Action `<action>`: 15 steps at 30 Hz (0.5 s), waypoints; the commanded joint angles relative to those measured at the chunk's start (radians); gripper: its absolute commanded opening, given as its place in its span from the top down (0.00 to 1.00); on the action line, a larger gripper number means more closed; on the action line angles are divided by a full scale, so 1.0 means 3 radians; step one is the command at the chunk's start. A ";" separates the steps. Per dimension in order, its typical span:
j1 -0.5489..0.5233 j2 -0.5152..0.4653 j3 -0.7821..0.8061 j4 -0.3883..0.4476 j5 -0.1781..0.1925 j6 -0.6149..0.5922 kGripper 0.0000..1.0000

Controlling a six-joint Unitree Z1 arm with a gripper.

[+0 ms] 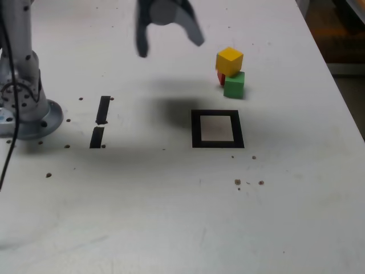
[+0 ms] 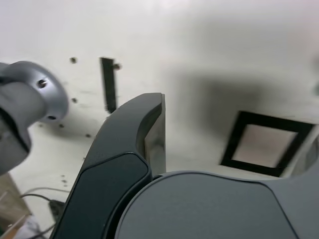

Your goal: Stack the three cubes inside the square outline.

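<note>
None of the stacking inside the black square outline [image 1: 196,130] appears done: its white centre holds nothing. The yellow cube [image 1: 229,61] sits tilted on top of the red cube [image 1: 220,78] and the green cube [image 1: 234,85], all three beyond the outline, toward one o'clock from its centre in the exterior view. That leaves, by this reading, the whole job: a base cube to set within the border and the other two to go on it.

The hand [image 1: 172,50] is wide open above the tabletop [image 1: 142,222], with nothing between its fingers. In the exterior view the cubes lie toward four o'clock from it, well apart, and the outline toward five o'clock. The yellow cube, being uppermost, looks the likeliest first pick; its lean could make it slip or turn as the fingers close.
</note>
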 commanded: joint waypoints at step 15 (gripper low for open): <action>0.0119 0.0258 -0.0767 0.0049 -0.0007 -0.1344 0.03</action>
